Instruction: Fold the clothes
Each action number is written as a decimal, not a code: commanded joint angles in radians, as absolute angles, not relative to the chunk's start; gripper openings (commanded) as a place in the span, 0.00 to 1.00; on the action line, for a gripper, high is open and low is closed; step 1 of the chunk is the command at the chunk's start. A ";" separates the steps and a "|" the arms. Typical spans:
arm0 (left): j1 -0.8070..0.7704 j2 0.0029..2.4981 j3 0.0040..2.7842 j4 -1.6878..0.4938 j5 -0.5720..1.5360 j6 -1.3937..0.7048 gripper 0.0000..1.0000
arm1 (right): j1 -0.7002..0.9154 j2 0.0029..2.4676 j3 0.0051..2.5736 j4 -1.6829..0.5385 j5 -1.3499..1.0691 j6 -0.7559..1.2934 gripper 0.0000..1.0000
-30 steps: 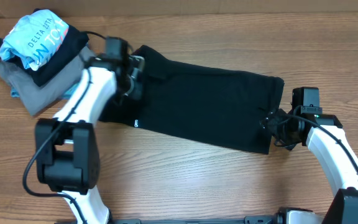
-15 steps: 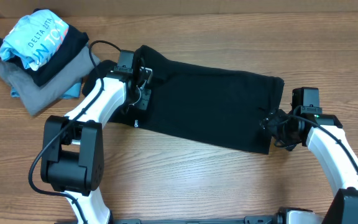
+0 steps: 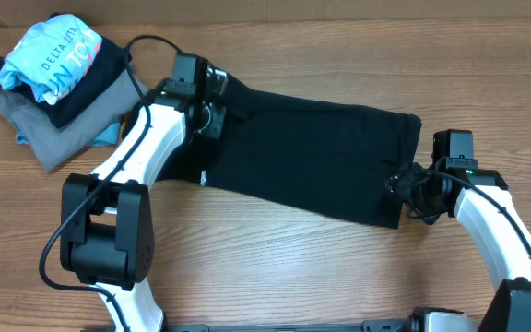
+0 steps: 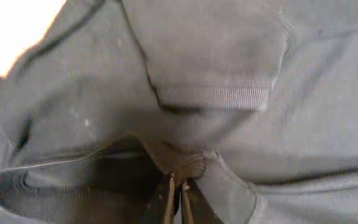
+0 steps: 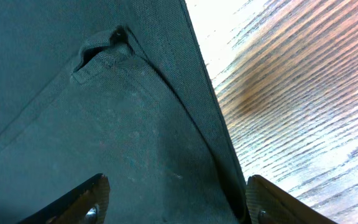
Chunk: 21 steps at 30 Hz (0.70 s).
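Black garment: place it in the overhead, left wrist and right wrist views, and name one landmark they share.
Overhead: black garment lies mid-picture, from left gripper to right gripper.
Left wrist: fills nearly the frame; a fold is pinched bottom centre.
Right wrist: covers left and centre.
Shared landmark: its right edge against the wooden table, in overhead and right wrist only.

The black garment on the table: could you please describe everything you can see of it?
The black garment is a soft, fine-knit piece lying flat on the wooden table as a long band, slanting from far left to near right. A tiny white logo sits by its near-left hem, and a ribbed sleeve cuff shows in the left wrist view. The left gripper is shut on a raised fold at its left end; the right gripper stands open over its right edge.
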<state>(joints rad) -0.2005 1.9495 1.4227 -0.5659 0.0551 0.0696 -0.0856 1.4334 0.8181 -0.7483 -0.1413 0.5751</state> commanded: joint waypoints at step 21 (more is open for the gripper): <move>-0.135 1.985 1.440 -0.746 -0.083 0.060 0.04 | -0.093 1.436 0.831 -0.757 -0.112 0.572 0.75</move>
